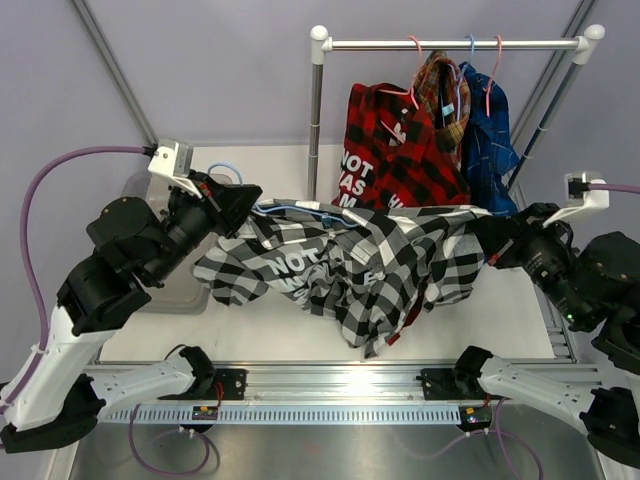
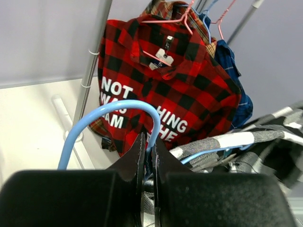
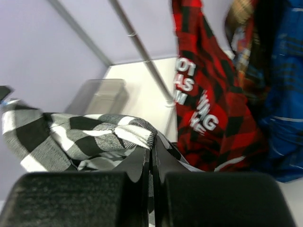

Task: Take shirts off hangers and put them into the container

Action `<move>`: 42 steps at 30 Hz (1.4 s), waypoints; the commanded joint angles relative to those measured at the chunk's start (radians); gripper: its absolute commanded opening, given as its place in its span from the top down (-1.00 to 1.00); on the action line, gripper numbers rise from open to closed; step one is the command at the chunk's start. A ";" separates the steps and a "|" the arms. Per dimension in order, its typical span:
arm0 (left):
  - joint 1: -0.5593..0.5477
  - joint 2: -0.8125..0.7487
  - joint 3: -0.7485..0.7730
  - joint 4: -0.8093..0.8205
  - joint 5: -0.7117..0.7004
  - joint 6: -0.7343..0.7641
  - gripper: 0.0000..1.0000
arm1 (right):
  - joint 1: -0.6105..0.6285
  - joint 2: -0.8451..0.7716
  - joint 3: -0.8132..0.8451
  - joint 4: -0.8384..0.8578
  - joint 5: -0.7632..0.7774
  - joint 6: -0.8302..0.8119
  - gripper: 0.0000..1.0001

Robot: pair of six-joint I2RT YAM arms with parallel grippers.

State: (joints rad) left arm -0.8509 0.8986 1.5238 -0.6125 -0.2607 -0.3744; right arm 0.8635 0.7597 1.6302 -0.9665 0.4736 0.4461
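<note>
While the left pincer (image 2: 147,142) clamps the blue hanger (image 2: 109,113) and the right pincer (image 3: 151,151) grips the black-and-white shirt (image 1: 340,270), the shirt hangs stretched between them (probably to slip it off the wire), just right of the container (image 3: 102,94).

The top view looks down from above and behind the arm bases (image 1: 215,383), far enough to show the whole table (image 1: 250,335). Each wrist view looks out along its own fingers, very near. Beyond the left fingers (image 2: 135,158) and beyond the right fingers (image 3: 137,165) hangs the same red shirt (image 2: 170,90), seen from above too.
</note>
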 commanded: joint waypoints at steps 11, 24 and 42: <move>0.013 -0.191 -0.039 0.141 0.310 0.083 1.00 | -0.006 0.168 -0.107 -0.017 0.298 0.046 1.00; 0.013 -0.127 0.015 0.019 0.255 0.028 1.00 | -0.004 0.273 -0.230 0.239 -0.299 -0.029 0.90; 0.013 0.068 0.266 -0.270 0.133 0.077 1.00 | -0.003 0.067 -0.194 0.057 -0.633 -0.222 -0.91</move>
State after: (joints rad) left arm -0.8375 0.9668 1.7359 -0.8738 -0.1375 -0.3080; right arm 0.8612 0.7933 1.4204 -0.8963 -0.0360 0.3042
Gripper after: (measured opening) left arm 0.053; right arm 0.957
